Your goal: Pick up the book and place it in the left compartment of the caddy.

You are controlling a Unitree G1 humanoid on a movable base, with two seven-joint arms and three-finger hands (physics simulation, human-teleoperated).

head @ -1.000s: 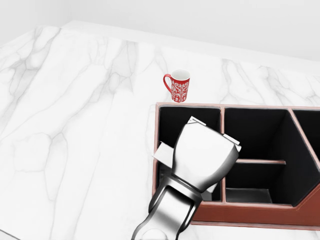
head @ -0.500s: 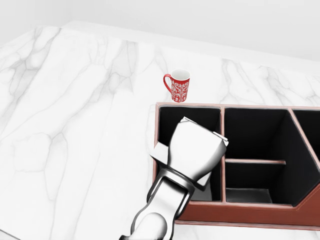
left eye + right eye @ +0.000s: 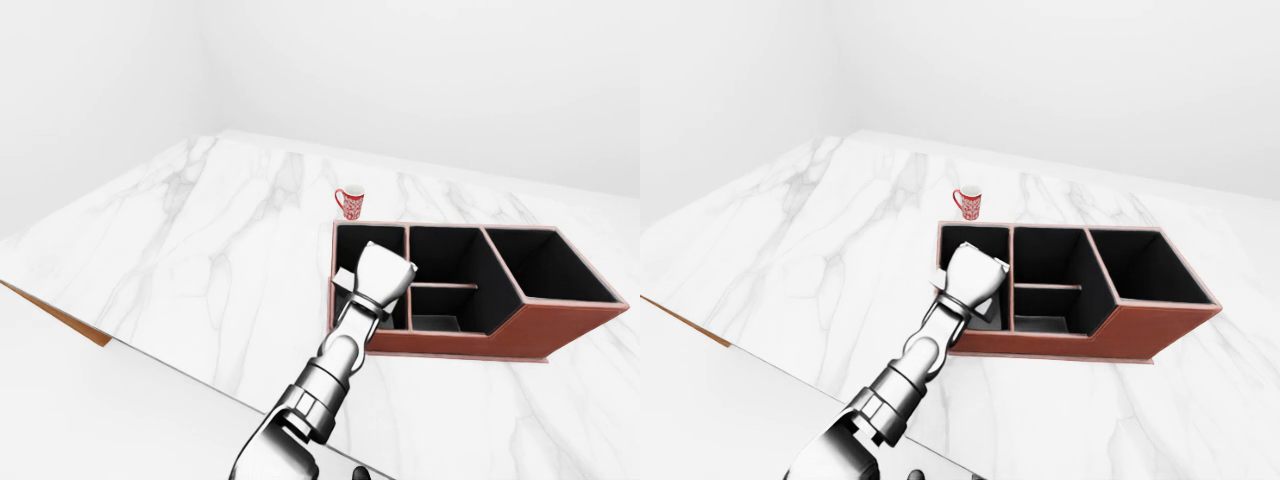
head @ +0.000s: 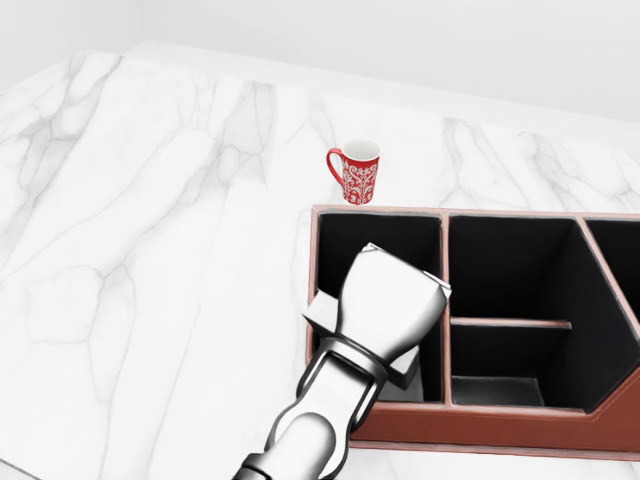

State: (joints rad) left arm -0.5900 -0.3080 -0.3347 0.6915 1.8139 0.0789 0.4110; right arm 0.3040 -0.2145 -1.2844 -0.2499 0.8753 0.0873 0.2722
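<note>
My fingers are hidden under the back of my chrome left hand (image 4: 392, 300), so I cannot tell how far they are spread or whether they hold anything. Pale grey slab edges, perhaps the book (image 4: 322, 310), jut out beside and below the hand, inside the left compartment of the reddish-brown, black-lined caddy (image 4: 520, 425). Beyond it, apart, a red-and-white patterned mug (image 4: 358, 172) stands on the white marble bench (image 4: 150, 250).

Marble table (image 4: 150, 250) carries caddy (image 4: 500, 425) and mug (image 4: 358, 172).
</note>
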